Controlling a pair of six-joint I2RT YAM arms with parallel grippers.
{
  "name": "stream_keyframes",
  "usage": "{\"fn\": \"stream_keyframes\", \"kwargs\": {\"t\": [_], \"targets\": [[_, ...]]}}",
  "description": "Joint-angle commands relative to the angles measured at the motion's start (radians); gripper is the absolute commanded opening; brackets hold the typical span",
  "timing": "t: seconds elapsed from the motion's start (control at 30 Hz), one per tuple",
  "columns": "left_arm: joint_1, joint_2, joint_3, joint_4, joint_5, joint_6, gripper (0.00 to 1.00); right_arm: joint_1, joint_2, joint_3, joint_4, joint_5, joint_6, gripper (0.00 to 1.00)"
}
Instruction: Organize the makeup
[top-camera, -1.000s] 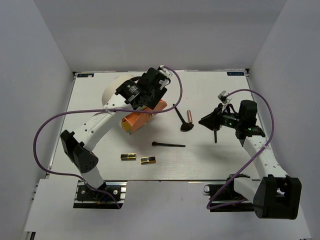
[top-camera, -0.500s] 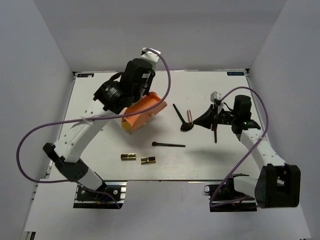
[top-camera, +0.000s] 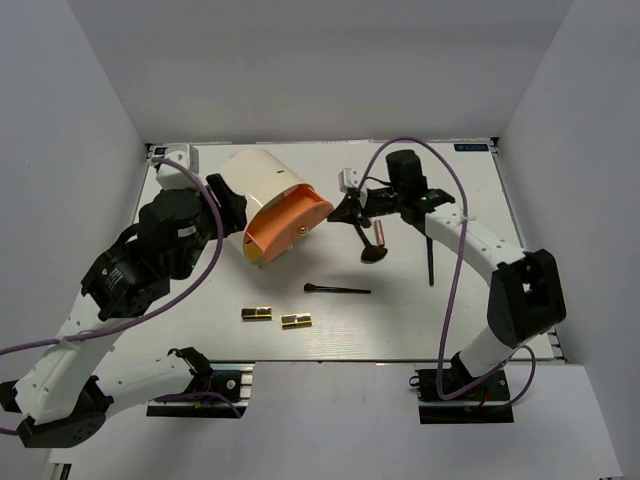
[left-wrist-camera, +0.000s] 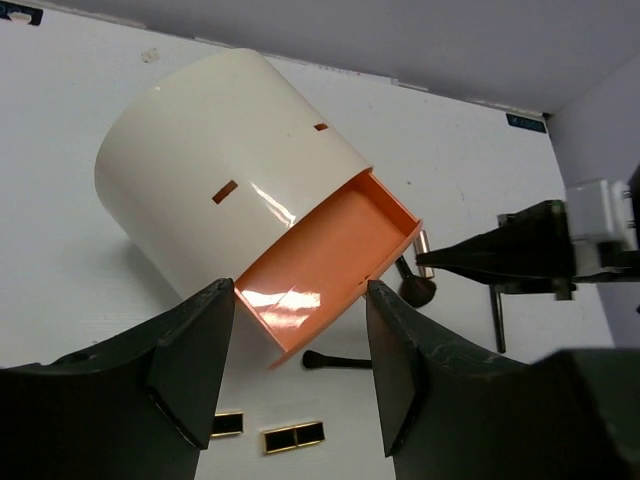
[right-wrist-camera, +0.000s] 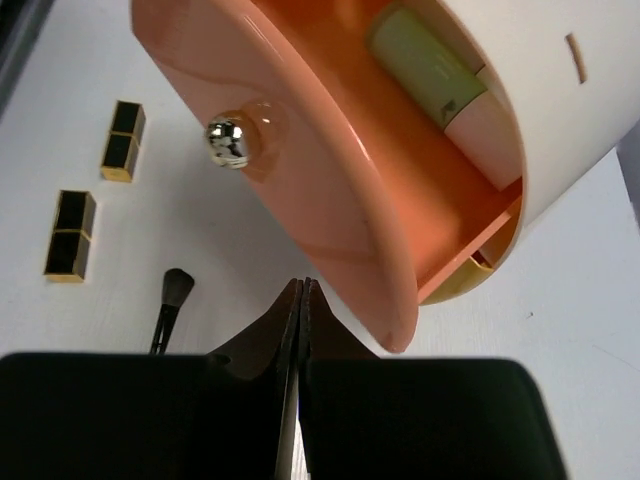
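The makeup lies spread on the white table. Two gold-and-black cases (top-camera: 257, 313) (top-camera: 295, 321) sit near the front. One slim black brush (top-camera: 337, 290) lies mid-table, a round-headed brush (top-camera: 366, 240) beside a rose-gold lipstick (top-camera: 379, 233), and a third brush (top-camera: 430, 262) further right. A mint-green tube (right-wrist-camera: 430, 70) lies inside the open orange drawer (top-camera: 290, 225) of the cream cylinder (top-camera: 255, 180). My right gripper (top-camera: 342, 214) (right-wrist-camera: 302, 287) is shut and empty, its tip just off the drawer's right corner. My left gripper (top-camera: 232, 205) (left-wrist-camera: 300, 285) is open with nothing between its fingers, left of the cylinder.
A silver knob (right-wrist-camera: 228, 140) sticks out of the drawer front. The table's walls rise at the back and both sides. The right arm reaches across the round-headed brush and the lipstick. Both cases (left-wrist-camera: 294, 436) (left-wrist-camera: 228, 423) show below the left fingers.
The left arm has swung from over the cylinder back to its left side, uncovering it. The right gripper has travelled left from the table's right part to the drawer's corner.
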Motion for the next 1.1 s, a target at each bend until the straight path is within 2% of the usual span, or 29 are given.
{"fn": "stream_keyframes", "kwargs": {"t": [0.0, 0.27, 1.07], "targets": [[0.003, -0.037, -0.034, -0.045, -0.032, -0.127, 0.66, 0.038, 0.046, 0.084, -0.052, 0.112, -0.066, 0.0], [0.003, -0.085, -0.103, -0.056, -0.026, -0.162, 0.73, 0.119, 0.13, 0.167, -0.032, 0.207, -0.035, 0.0], [0.003, -0.128, -0.192, -0.014, -0.023, -0.191, 0.8, 0.179, 0.28, 0.338, 0.075, 0.27, 0.124, 0.0]]}}
